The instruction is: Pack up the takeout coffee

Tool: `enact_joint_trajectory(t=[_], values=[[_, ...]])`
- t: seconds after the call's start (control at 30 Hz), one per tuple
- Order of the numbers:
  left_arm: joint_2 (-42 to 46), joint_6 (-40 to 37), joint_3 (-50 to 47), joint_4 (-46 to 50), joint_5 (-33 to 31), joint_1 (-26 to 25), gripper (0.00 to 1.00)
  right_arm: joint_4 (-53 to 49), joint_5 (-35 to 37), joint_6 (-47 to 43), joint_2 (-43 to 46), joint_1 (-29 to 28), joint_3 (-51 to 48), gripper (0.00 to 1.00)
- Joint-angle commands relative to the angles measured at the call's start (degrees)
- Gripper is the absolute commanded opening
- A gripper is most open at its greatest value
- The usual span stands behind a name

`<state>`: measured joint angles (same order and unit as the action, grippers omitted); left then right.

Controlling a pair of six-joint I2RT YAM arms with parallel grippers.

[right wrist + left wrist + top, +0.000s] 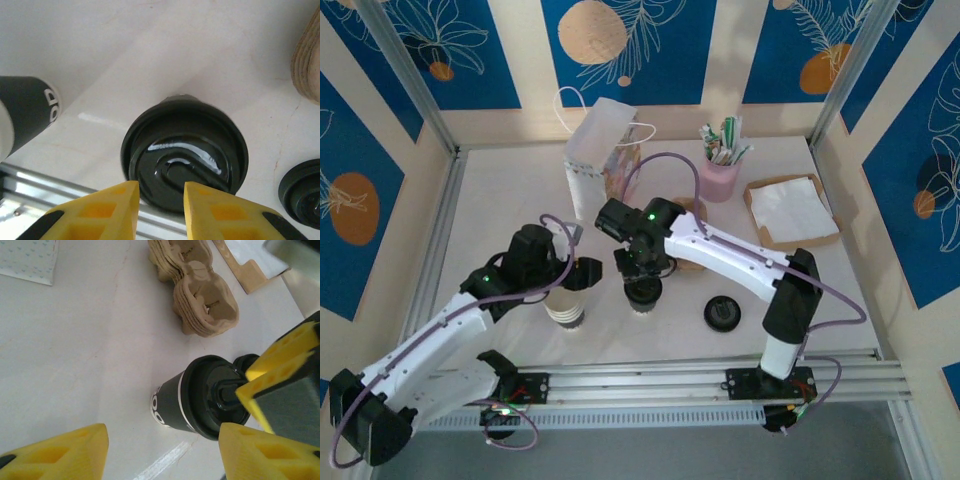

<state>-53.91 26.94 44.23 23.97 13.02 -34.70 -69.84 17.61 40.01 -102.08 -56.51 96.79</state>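
Observation:
The takeout coffee (643, 293) stands upright near the table's middle, a dark-banded paper cup under a round black lid (185, 145). My right gripper (642, 268) hovers straight over that lid. Its yellow fingers (107, 212) stand a little apart, open, with nothing between them. My left gripper (582, 275) is just left of the cup, open wide, with bare table between its fingers (60, 455). In the left wrist view the coffee (197, 400) lies ahead and to the right, with the right gripper's yellow fingers (280, 365) above its lid.
A stack of lidless cups (565, 303) stands by my left gripper. A loose black lid (723, 312) lies right of the coffee. Behind are a white paper bag (600, 150), cardboard cup carriers (200, 295), a pink holder (718, 175) and a napkin tray (790, 210).

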Motion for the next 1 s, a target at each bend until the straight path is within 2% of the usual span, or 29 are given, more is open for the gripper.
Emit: enact_joint_trajectory(t=[0.0, 0.47, 0.97], values=[[-0.85, -0.31, 1.92, -2.94, 2.76, 1.05, 0.57, -1.0, 0.0, -1.59, -2.22, 0.43, 2.0, 0.31], [0.87, 0.5, -0.28, -2.97, 2.38, 1.39, 0.56, -2.63, 1.16, -1.27, -7.58, 0.36, 1.86, 0.3], [2.49, 0.78, -0.72, -2.39, 2.09, 1.44, 0.55, -2.4, 0.68, 1.39, -8.32, -1.79, -3.83, 0.29]])
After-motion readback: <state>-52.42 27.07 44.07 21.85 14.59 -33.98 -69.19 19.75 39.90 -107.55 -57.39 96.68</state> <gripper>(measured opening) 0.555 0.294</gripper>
